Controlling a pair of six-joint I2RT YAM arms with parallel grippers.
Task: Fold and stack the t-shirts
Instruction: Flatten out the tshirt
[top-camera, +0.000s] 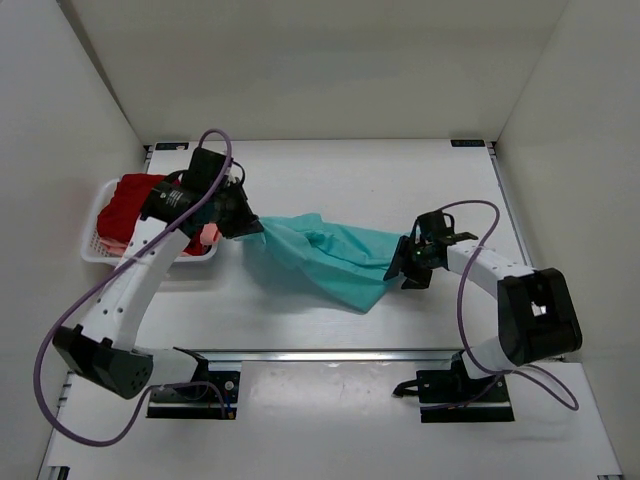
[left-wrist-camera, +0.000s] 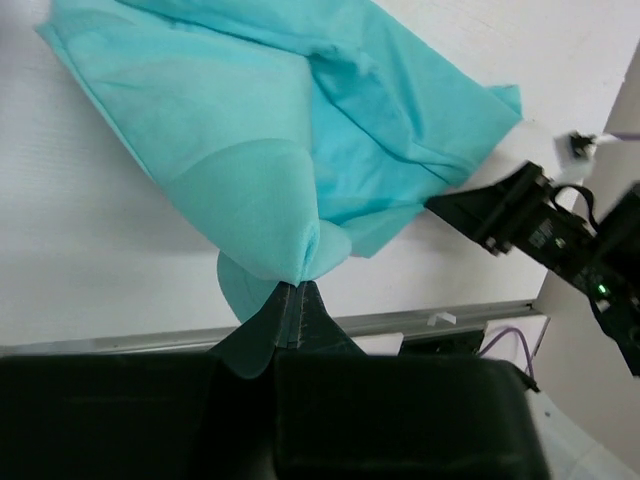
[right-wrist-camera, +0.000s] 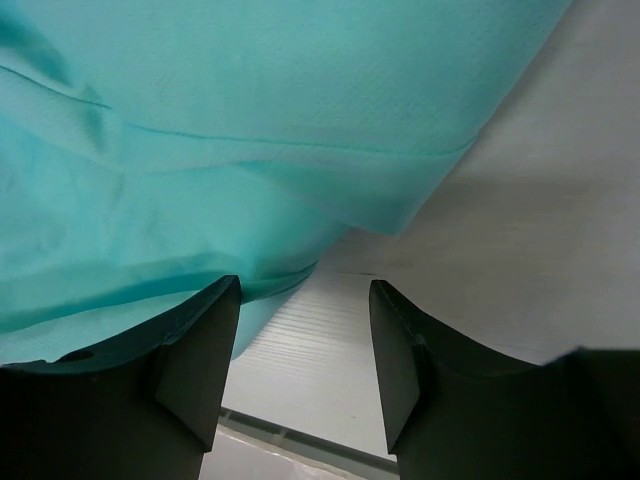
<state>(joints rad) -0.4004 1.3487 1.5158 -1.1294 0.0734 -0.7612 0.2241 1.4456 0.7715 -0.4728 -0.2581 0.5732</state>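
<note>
A teal t-shirt (top-camera: 325, 258) lies crumpled across the middle of the table, stretched from left to right. My left gripper (top-camera: 250, 228) is shut on its left corner, and the wrist view shows cloth (left-wrist-camera: 300, 180) pinched between the closed fingertips (left-wrist-camera: 292, 290). My right gripper (top-camera: 408, 258) is open at the shirt's right edge. In the right wrist view the teal cloth (right-wrist-camera: 200, 150) hangs above and just ahead of the open fingers (right-wrist-camera: 200, 340), with its edge reaching between them beside the left finger. Dark red shirts (top-camera: 135, 205) and a salmon pink one (top-camera: 208, 233) lie in the basket.
A white mesh basket (top-camera: 92, 240) sits at the table's left edge beside my left arm. White walls enclose the table on three sides. A metal rail (top-camera: 330, 352) runs along the near edge.
</note>
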